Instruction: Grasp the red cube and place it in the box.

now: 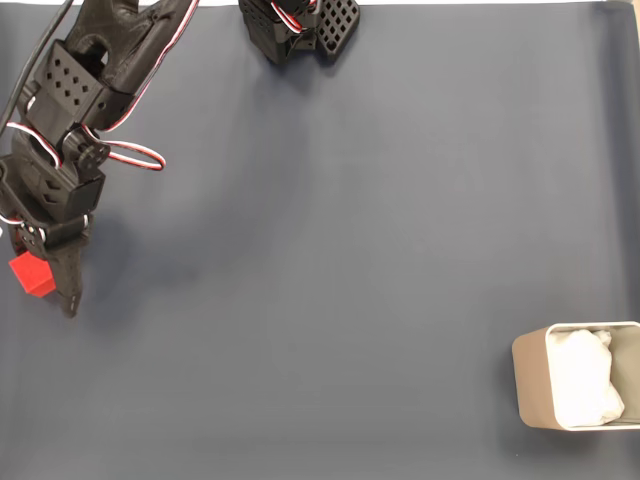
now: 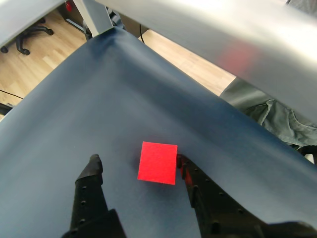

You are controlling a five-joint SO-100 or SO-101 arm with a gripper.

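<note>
Setting: office or lab workroom. Evidence: desk (image 2: 74, 114) covered by a dark blue-grey mat; light wood-plank floor (image 2: 29, 64); wheeled base of an office chair (image 2: 27, 37); metal frame leg (image 2: 96, 15); green-grey fabric bundle (image 2: 277, 119) beside the desk.

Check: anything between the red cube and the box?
Nothing: in the fixed view, bare dark blue mat spans from red cube to box.

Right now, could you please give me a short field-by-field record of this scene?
surface: dark blue mat
red cube: at the left edge of the fixed view, resting on the mat
end effector: open, fingers either side of the cube, right finger about touching it in the wrist view
box: lower right of the fixed view, white crumpled lining inside
cube in box: no
</note>
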